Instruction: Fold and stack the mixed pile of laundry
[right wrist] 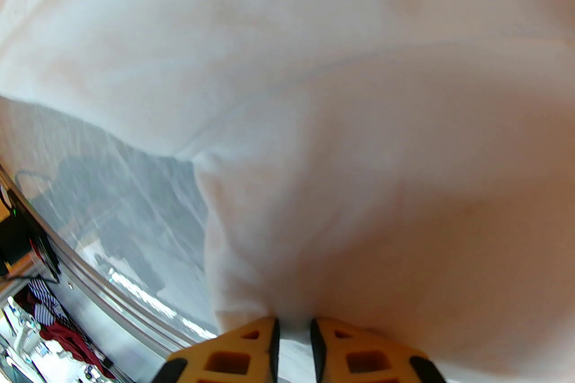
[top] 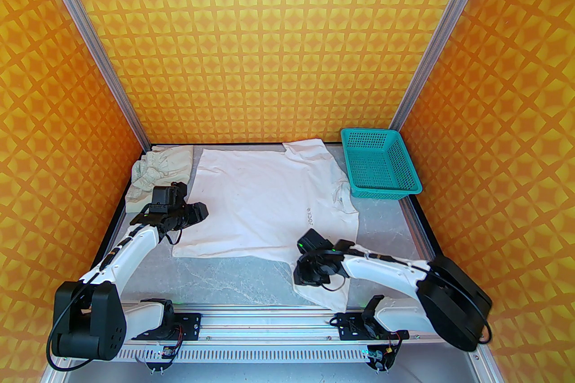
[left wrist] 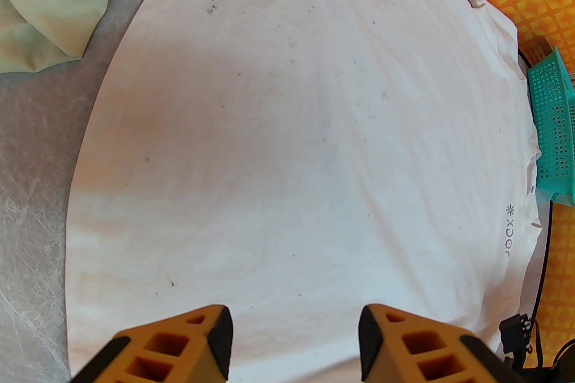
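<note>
While the white shirt (top: 265,192) lies flat but unfolded and the beige piece (top: 157,168) sits crumpled far left, the right gripper (right wrist: 294,325) pinches the near sleeve (top: 331,299). The left gripper (left wrist: 294,329) hovers spread.

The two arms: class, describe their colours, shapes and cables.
Both the left arm and right arm have smooth white shells, bulky black joint housings and thin black cables looping alongside. The left gripper and right gripper have orange fingers with square cut-outs and black pads.
</note>
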Robot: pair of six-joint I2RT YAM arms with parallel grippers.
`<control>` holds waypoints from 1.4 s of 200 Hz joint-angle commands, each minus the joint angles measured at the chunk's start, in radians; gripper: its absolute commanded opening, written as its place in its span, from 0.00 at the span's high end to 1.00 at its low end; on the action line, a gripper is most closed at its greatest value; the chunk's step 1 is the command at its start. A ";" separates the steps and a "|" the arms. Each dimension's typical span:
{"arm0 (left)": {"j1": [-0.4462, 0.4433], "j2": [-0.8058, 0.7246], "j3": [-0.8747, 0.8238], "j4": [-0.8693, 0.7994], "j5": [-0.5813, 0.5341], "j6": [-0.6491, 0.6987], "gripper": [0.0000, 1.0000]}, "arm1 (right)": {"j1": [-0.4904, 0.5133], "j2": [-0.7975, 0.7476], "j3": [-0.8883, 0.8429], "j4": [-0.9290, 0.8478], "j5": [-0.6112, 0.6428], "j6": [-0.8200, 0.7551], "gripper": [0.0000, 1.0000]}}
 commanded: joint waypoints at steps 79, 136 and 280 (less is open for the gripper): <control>0.029 0.104 -0.015 -0.030 -0.115 -0.066 0.52 | 0.009 -0.090 -0.085 -0.322 0.046 -0.055 0.67; 0.028 -0.145 -0.238 -0.043 -0.164 -0.202 0.53 | 0.009 -0.172 0.002 -0.346 0.063 0.004 0.59; -0.069 -0.339 -0.228 -0.315 -0.173 -0.309 0.50 | -0.089 0.219 0.489 -0.238 0.116 -0.186 0.47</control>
